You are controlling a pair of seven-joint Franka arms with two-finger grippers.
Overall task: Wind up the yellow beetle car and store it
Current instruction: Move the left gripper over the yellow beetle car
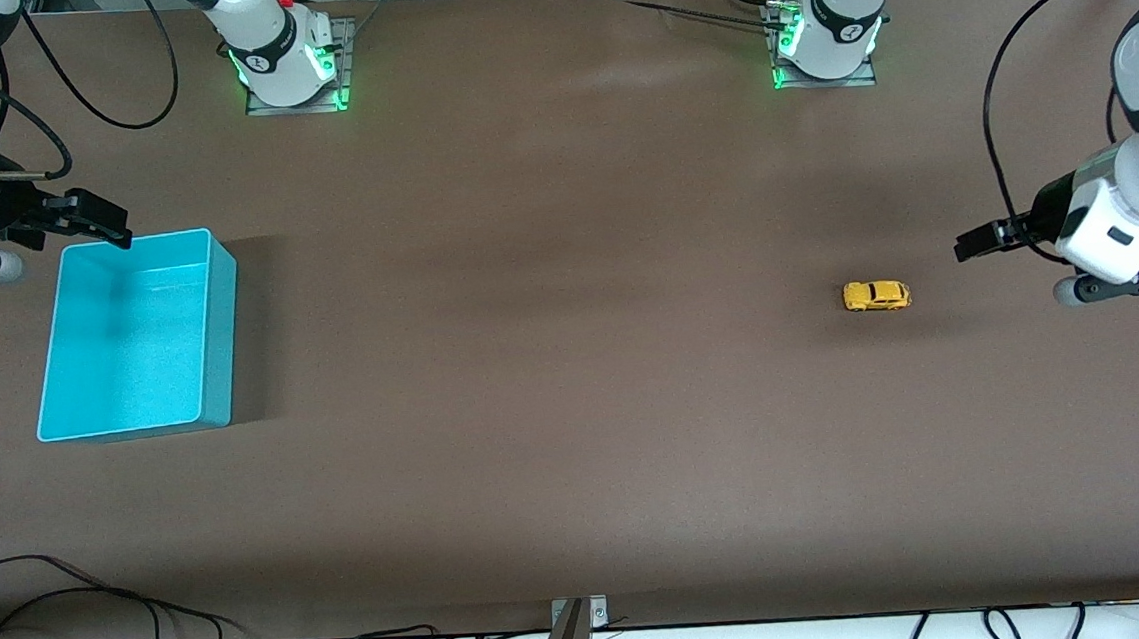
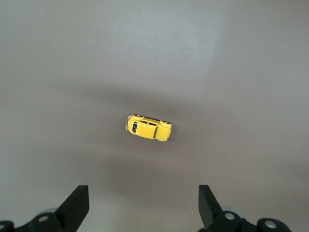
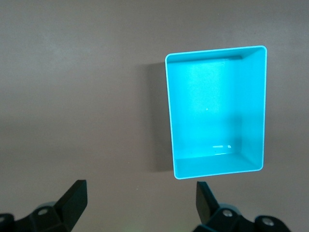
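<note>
Two grippers hover with fingers spread apart, holding nothing. The yellow beetle car [image 1: 876, 295] sits on the table just ahead of the left gripper [image 1: 965, 248]. The right gripper [image 1: 118, 234] waits over the turquoise bin's [image 1: 218, 314] rim. Risk: a slightly off-centre pinch could flick the tiny, rounded car away.

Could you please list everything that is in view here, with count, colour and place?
yellow beetle car: one, yellow, on its wheels on the table toward the left arm's end, nothing touching it.
turquoise bin: one, turquoise, open and empty, toward the right arm's end.
table: one, brown, under everything.
cables: several, black, along the table edge nearest the front camera.
left hand: one, black, open, up in the air beside the car.
right hand: one, black, open, over the bin's rim.
</note>
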